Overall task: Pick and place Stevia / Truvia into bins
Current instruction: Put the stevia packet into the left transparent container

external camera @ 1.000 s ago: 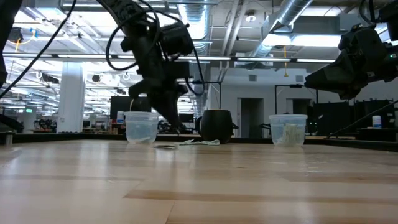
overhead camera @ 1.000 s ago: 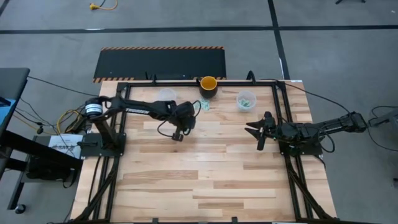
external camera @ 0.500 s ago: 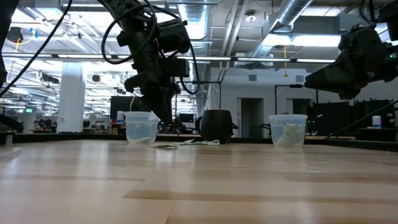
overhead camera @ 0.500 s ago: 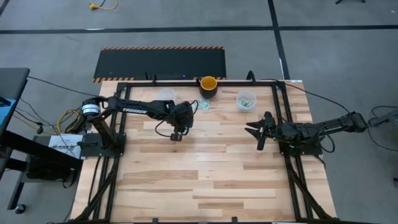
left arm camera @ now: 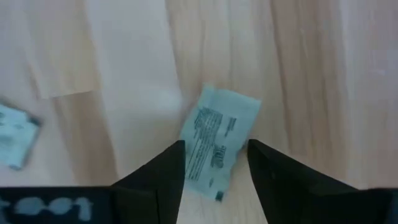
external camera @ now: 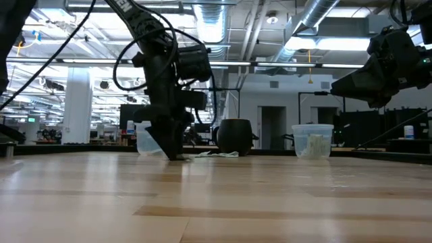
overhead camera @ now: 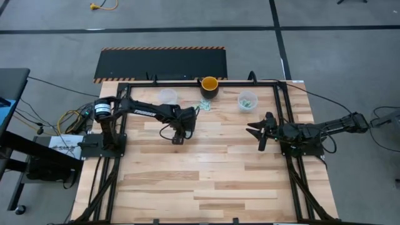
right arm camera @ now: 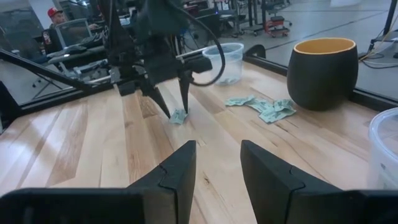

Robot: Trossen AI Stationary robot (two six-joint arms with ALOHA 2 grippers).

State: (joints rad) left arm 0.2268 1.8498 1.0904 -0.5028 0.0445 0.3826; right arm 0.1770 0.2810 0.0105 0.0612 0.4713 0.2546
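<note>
Grey concrete floor (overhead camera: 56, 44), black hazard-edged mat (overhead camera: 160, 62), exposed ceiling ducts (external camera: 324, 17)

We can read TROSSEN on the left arm; the small light green paper sachet (left arm camera: 217, 146) carries dark print too blurred to decipher.

Sachet (left arm camera: 217, 142): pale green, flat on the surface.
Loose sachets (right arm camera: 264, 109): small heap.
Bins (overhead camera: 167, 95), (overhead camera: 247, 100): clear cups, upright, well apart.

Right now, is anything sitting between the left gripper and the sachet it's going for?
Nothing visible. The left gripper is open and down at the table, its fingers on either side of one sachet lying flat on bare wood. The right gripper waits apart.
</note>
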